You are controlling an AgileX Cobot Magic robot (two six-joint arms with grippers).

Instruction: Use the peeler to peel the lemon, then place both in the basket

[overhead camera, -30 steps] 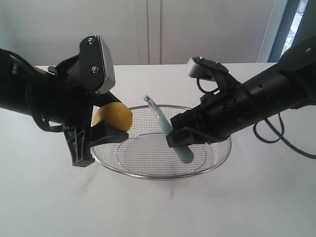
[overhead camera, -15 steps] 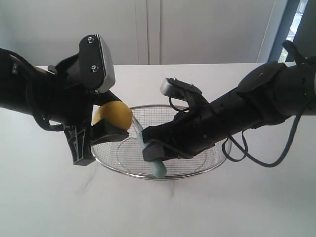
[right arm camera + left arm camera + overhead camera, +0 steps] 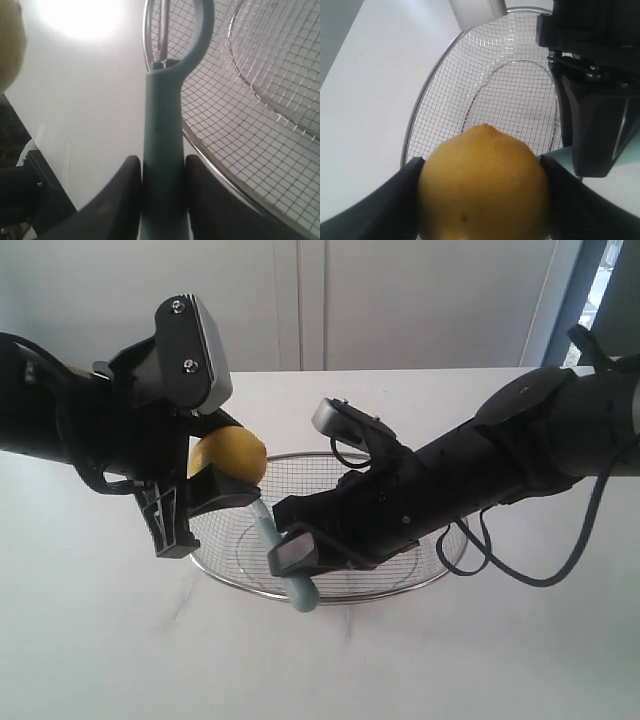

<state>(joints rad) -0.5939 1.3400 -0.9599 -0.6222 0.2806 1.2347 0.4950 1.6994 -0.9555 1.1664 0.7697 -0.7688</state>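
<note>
So, lemon (image 3: 232,453): was held in the air over the basket's left rim, on the side toward the counter's left edge. Its nubby tip faced the mesh and its skin was yellow on every side in view.
Left fingers (image 3: 380,210): were clenched on the lemon, one pressed against each side.
Peeler (image 3: 298,588): was tilted, with the pale teal handle end low over the basket's front rim, toward the counter's near edge. The looped head rose toward the lemon and sat just beneath it; whether the blade touched the skin could not be told.
Right fingers (image 3: 120,200): were clamped on the peeler's handle from both sides, the arm reaching across the basket from the counter's right side.
Basket (image 3: 300,472): rested on the counter, about midway between its left and right edges.
Counter (image 3: 100,640): was white.
</note>
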